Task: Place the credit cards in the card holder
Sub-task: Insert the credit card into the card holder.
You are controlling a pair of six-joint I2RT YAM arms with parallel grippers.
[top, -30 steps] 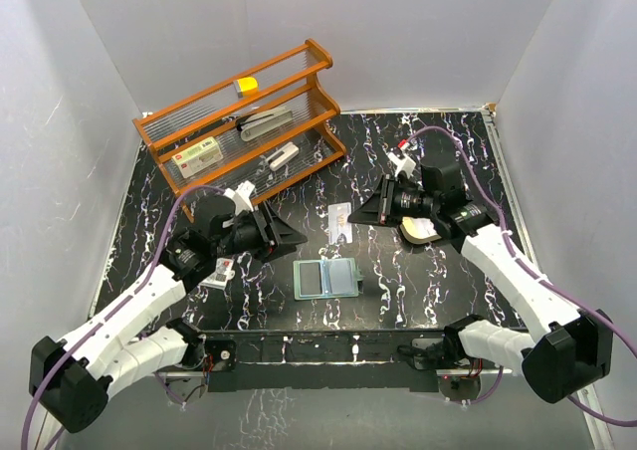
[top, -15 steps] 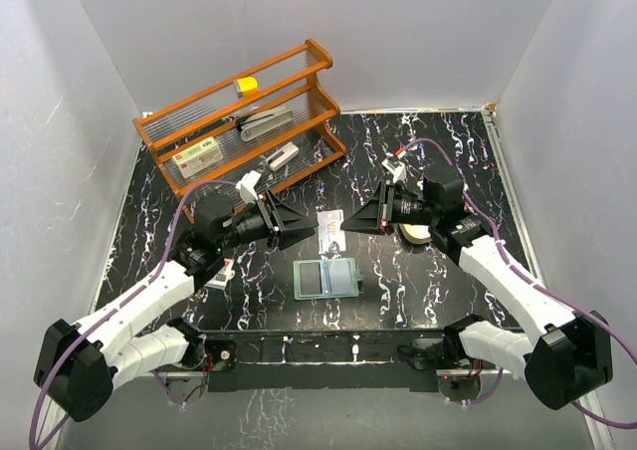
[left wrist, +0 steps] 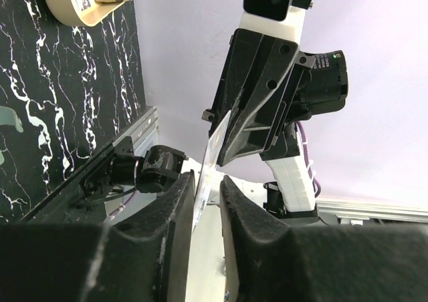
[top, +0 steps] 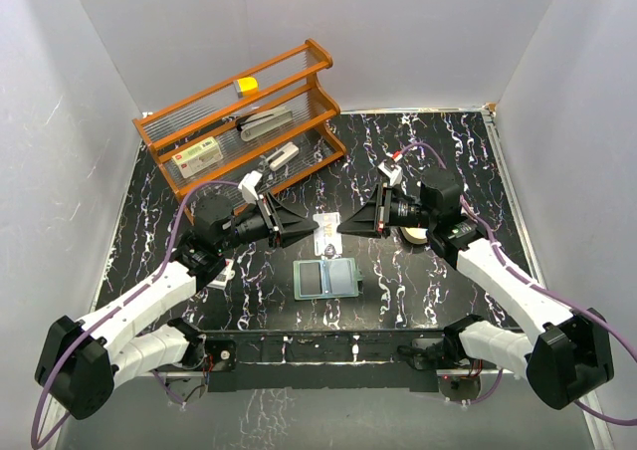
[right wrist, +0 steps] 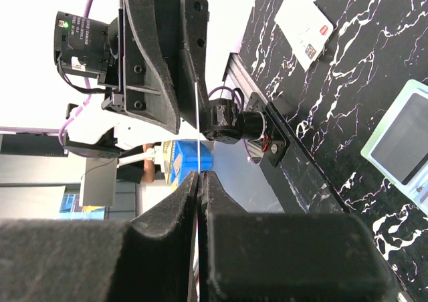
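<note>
My right claw (right wrist: 199,174) and left claw (left wrist: 207,182) meet in the air near the open card holder (top: 326,278). The right is clamped on one edge of a credit card (top: 326,223), and the left is narrowly parted around its far edge. It looks light, stiff and slick, so I'd pinch squarely on a short edge; another card (right wrist: 304,25) lies flat on the table (top: 428,291).

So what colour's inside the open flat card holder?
The card holder is pale blue-grey inside; top external view.

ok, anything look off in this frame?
One credit card hangs in midair between both claws: the right claw pinches it, and the left claw straddles it with a gap. The card holder lies open on the table.
</note>
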